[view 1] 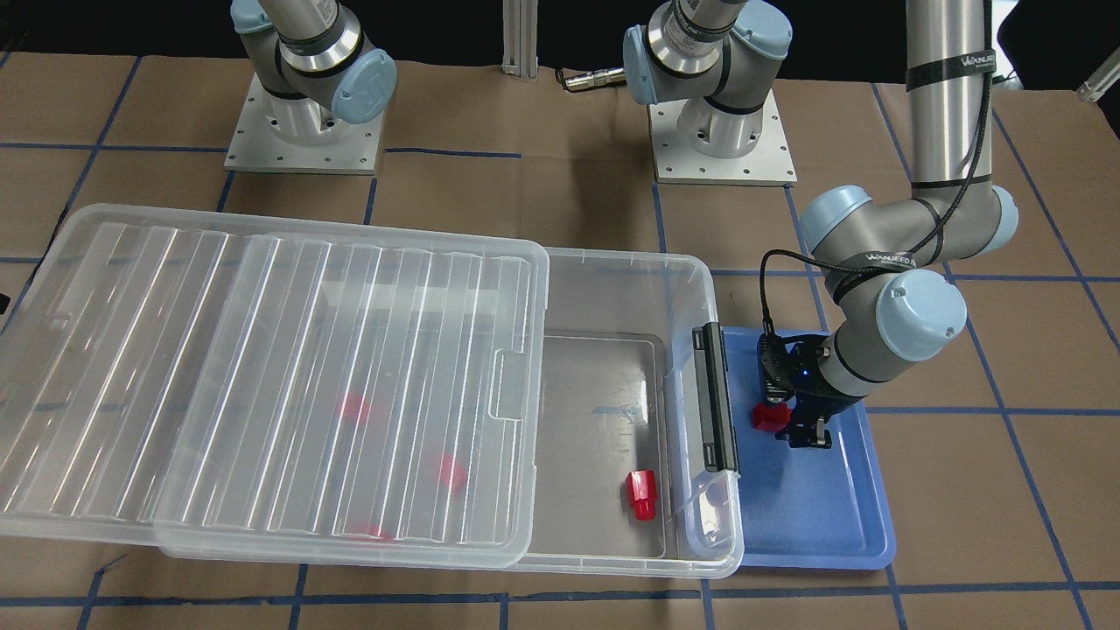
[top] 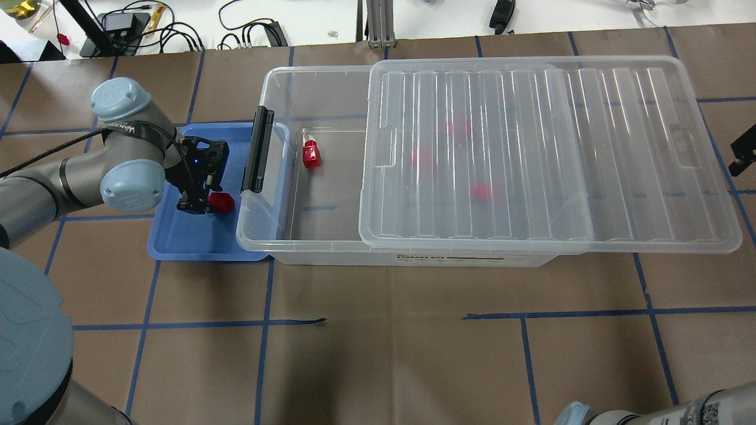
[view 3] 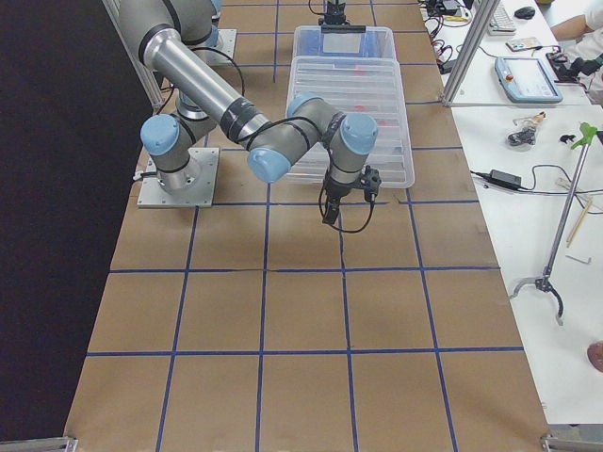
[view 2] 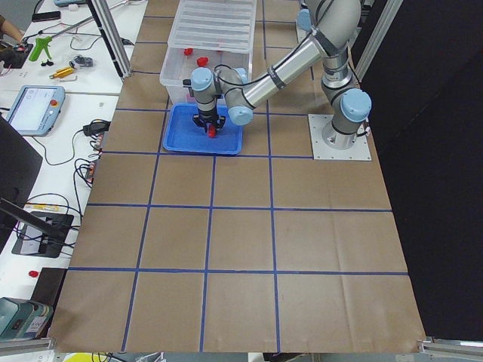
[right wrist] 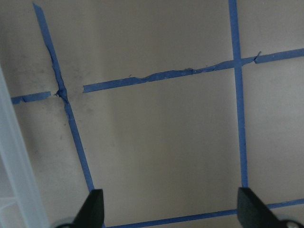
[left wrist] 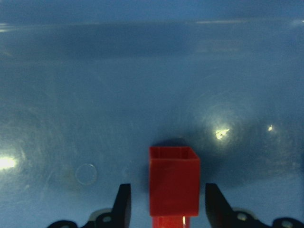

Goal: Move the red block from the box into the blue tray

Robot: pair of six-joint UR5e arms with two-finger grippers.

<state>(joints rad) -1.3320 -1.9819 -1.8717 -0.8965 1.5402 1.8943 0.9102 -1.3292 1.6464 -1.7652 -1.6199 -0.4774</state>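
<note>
My left gripper (view 1: pixel 809 437) points down into the blue tray (view 1: pixel 822 516), next to the box's latch end. In the left wrist view its fingers (left wrist: pixel 122 204) stand open on either side of a red block (left wrist: pixel 174 185), with a gap on each side. That block (top: pixel 222 202) sits on the tray floor. The clear box (top: pixel 277 74) has its ribbed lid (top: pixel 531 147) slid aside. Another red block (top: pixel 311 154) lies in the uncovered end, and three more show dimly under the lid. My right gripper (right wrist: pixel 173 209) is open and empty over bare paper.
The black latch bar (view 1: pixel 717 398) stands between the tray and the box opening. The lid overhangs the box on my right side. My right gripper (top: pixel 741 159) hangs just past the lid's right edge. Brown paper with blue tape lines covers the table.
</note>
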